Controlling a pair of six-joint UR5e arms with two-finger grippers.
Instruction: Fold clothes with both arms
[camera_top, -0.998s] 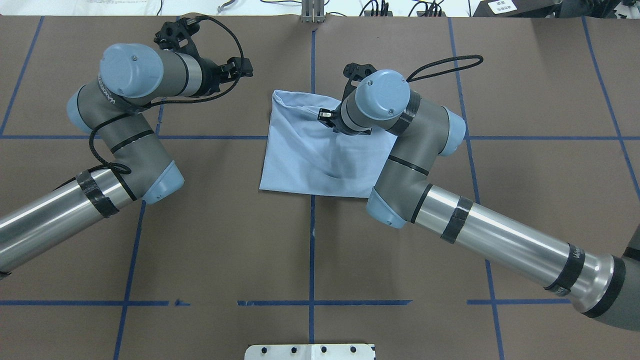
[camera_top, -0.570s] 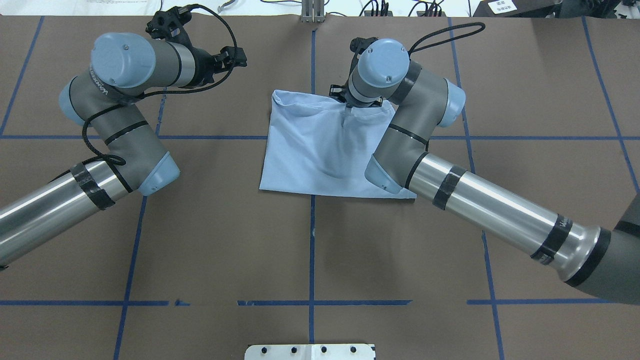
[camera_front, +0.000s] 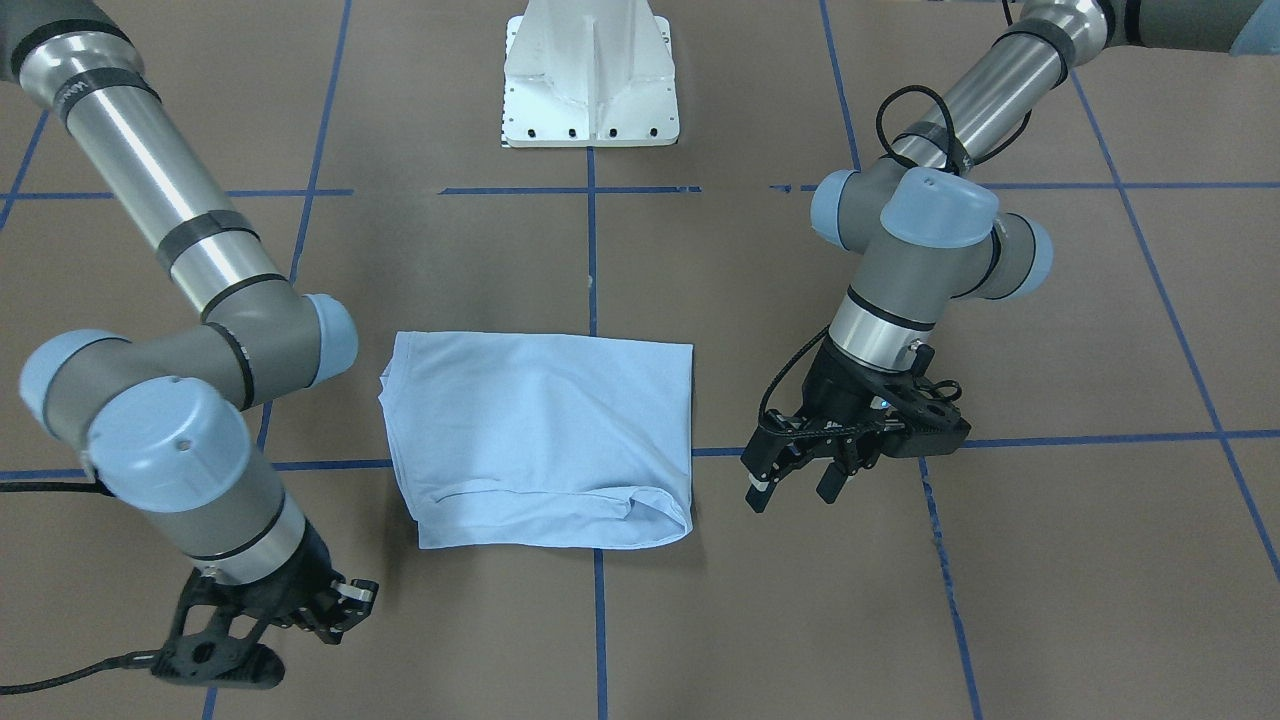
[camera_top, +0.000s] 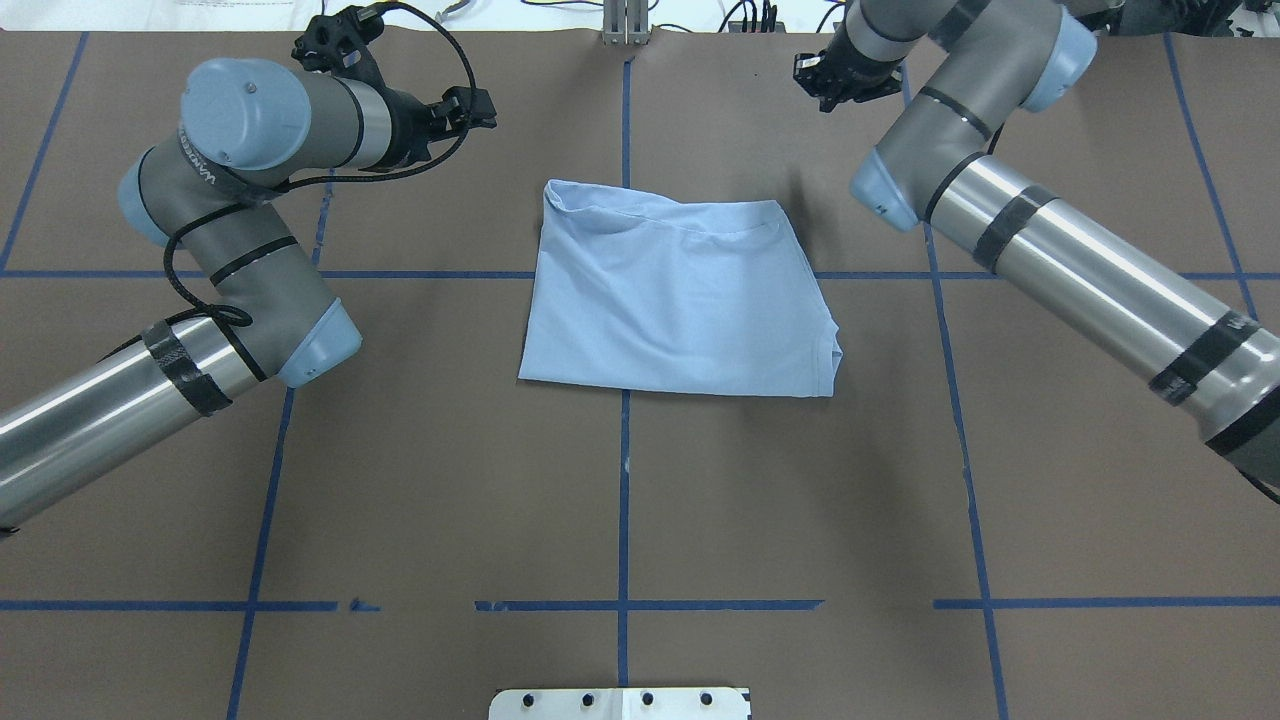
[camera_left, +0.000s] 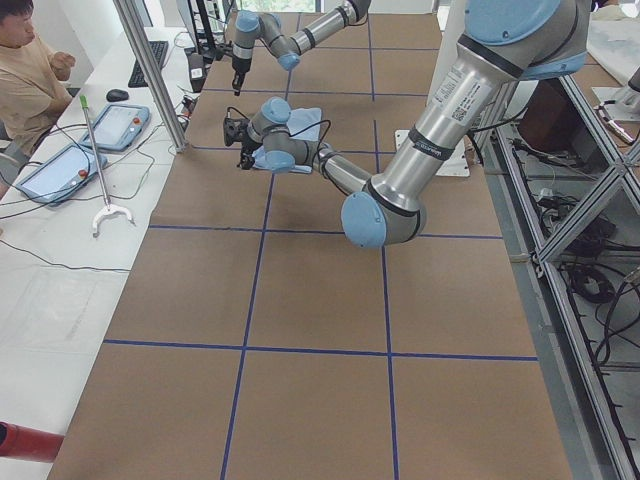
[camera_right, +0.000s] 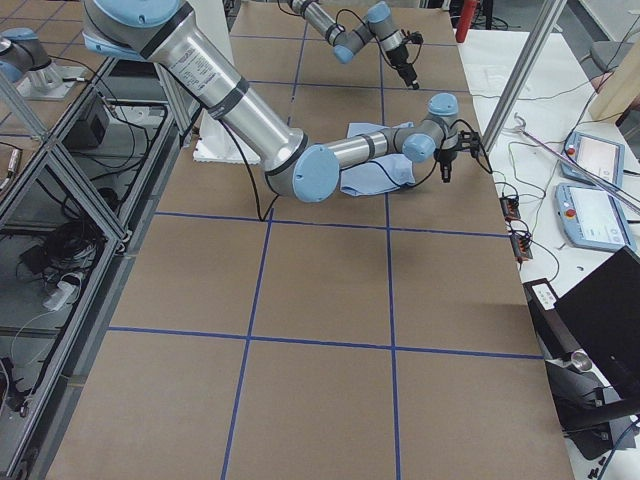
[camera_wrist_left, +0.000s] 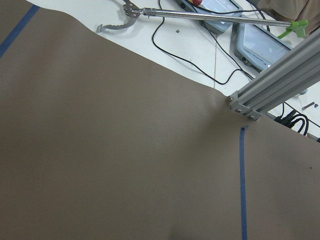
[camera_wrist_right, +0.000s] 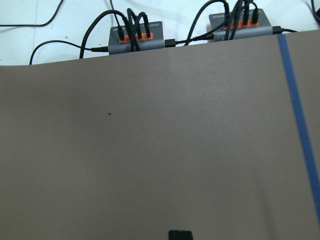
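The light blue T-shirt (camera_top: 680, 300) lies folded into a rough square at the table's middle, also in the front view (camera_front: 540, 440). No collar or print shows. My left gripper (camera_top: 478, 108) hovers to the shirt's far left, clear of the cloth. In the front view, the left gripper (camera_front: 793, 490) has its fingers apart and empty. My right gripper (camera_top: 838, 82) is off the shirt near the table's far edge, to its far right. The right gripper's black fingertips (camera_wrist_right: 180, 235) sit pressed together with nothing between them.
The white pedestal base (camera_front: 590, 80) stands at the robot's side. Blue tape lines (camera_top: 624, 480) grid the brown table cover. Past the far edge lie cable hubs (camera_wrist_right: 137, 37), a tablet (camera_wrist_left: 260, 42), an aluminium post (camera_wrist_left: 275, 87) and a grabber tool (camera_wrist_left: 150, 12). A person (camera_left: 30, 70) sits there.
The right arm has drawn off the shirt's far edge and swung out toward the far right. The shirt now lies uncovered and flat. The left arm has hardly moved.
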